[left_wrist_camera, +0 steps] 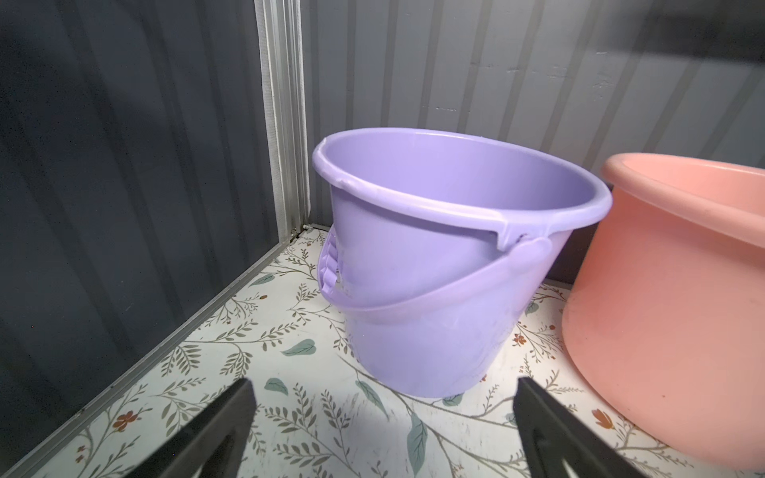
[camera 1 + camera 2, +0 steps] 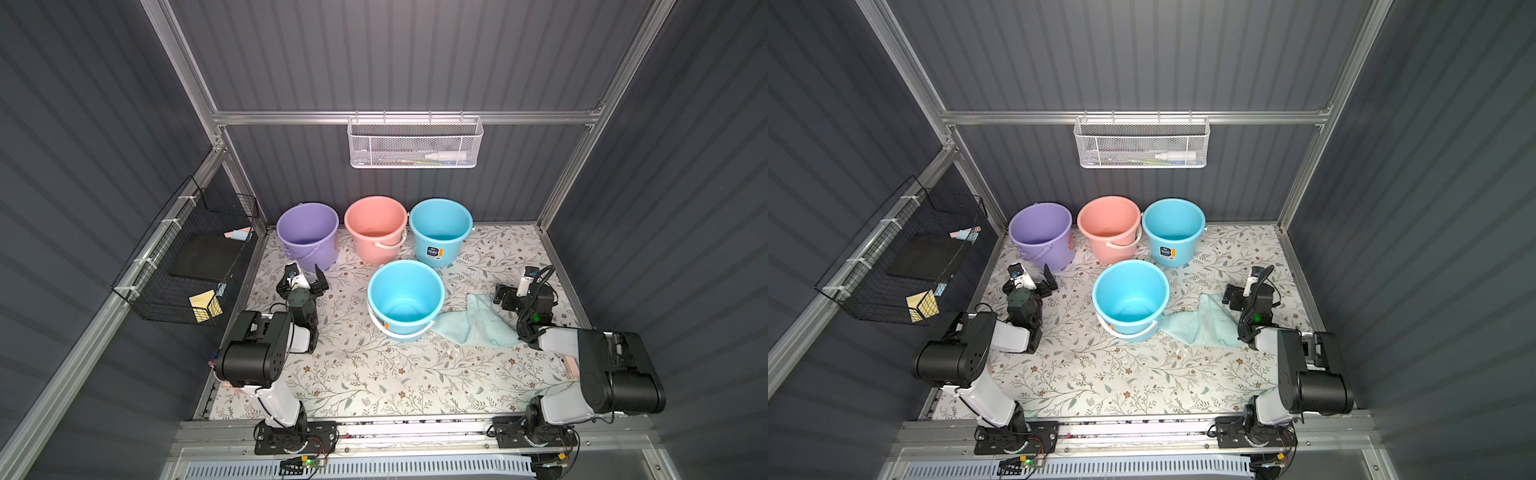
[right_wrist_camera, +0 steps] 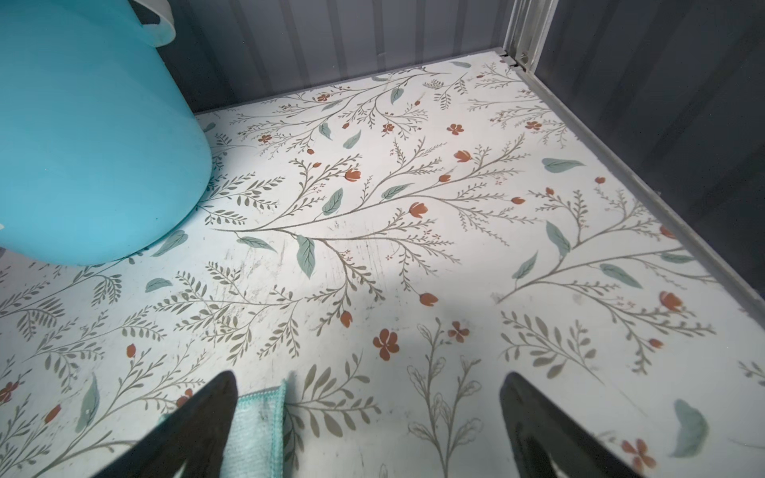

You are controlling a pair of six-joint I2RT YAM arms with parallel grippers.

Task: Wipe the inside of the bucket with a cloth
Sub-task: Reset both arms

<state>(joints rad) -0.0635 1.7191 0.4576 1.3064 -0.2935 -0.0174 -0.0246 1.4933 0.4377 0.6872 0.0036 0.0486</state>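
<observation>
The floral bench (image 2: 374, 374) carries four buckets. A purple bucket (image 2: 307, 232), a pink bucket (image 2: 375, 226) and a blue bucket (image 2: 440, 228) are ranked along the back wall, seemingly parked. The front blue bucket (image 2: 405, 297) stands upright and empty at mid-frame in both top views, probably the one to wipe. Just right of it lies the crumpled teal cloth (image 2: 478, 322), handy for the right arm. The right pincer (image 3: 368, 376) is apart and empty over the cloth's corner, likely poised to take it. The left pincer (image 1: 383, 387), also apart and empty, faces the purple bucket.
</observation>
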